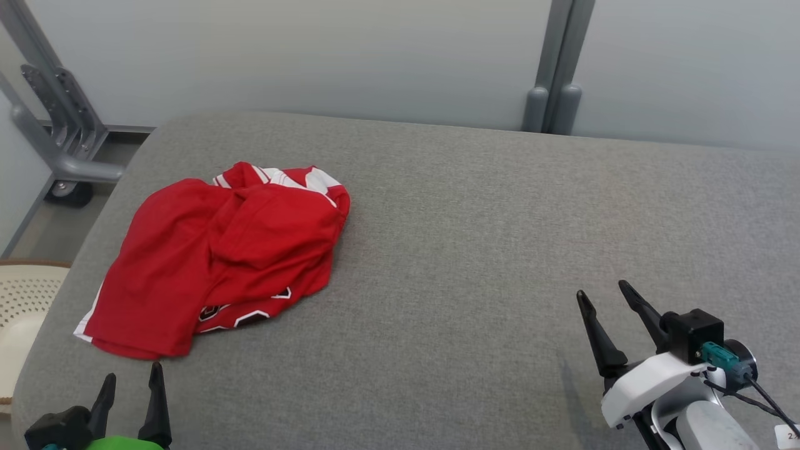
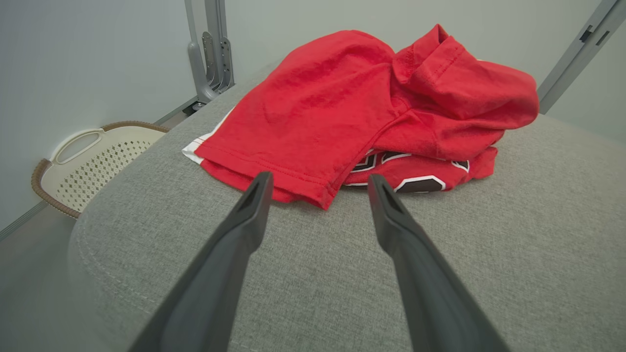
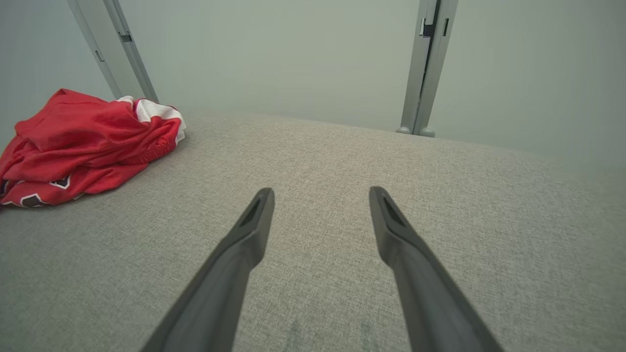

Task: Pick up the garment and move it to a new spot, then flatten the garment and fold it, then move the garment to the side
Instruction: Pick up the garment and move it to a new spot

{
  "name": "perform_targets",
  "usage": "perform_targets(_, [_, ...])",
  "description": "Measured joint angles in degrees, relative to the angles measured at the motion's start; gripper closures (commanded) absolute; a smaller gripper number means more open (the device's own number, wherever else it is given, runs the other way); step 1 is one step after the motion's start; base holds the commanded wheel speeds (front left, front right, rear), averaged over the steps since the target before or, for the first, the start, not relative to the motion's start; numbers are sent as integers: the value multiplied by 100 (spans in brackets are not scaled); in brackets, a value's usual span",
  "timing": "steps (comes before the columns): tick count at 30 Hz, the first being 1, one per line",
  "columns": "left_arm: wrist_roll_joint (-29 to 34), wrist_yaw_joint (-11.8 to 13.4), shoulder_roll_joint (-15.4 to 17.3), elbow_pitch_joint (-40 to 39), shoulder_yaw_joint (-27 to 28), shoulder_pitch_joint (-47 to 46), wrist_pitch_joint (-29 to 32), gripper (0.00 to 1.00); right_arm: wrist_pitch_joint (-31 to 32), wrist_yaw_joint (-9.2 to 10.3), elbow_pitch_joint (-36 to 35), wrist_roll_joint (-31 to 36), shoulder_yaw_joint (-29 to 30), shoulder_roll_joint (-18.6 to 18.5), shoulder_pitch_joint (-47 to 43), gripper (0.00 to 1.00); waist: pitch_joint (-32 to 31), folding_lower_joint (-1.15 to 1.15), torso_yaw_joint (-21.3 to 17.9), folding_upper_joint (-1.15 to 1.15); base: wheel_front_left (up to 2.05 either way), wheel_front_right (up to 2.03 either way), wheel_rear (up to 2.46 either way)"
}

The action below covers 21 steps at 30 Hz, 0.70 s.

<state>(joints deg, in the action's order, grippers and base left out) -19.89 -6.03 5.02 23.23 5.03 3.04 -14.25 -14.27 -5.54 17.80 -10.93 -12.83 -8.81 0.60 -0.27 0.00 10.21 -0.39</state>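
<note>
The garment [image 1: 219, 250] at the frame's left is judged soft and light; its lower hem should be pinched. The left tool [image 1: 133, 370] and right tool [image 1: 602, 289] are held apart.

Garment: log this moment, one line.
garment: crumpled on grey cushion | left gripper: open, just short of garment | right gripper: open, well clear | pickup: not begun
</note>
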Motion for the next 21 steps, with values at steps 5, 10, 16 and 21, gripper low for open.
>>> perform_targets(5, [-5,-1,16,-11,165,4,0,0,-1,-21,54,48,-97,105,7,0,-38,0,297,0,0,0,0])
perform_targets(10, [-124,-33,11,-115,220,-120,0,0,-1,-43,42,75,-105,120,7,0,47,0,350,0,0,0,0])
perform_targets(16, [-519,-56,-67,42,-164,-1105,512,0,-2,-49,-20,135,-103,-32,49,0,380,0,296,0,0,0,0])
perform_targets(21, [-934,-62,-145,160,-358,-2139,1334,0,-7,-99,-76,247,-279,-105,217,0,726,0,251,0,0,0,0])
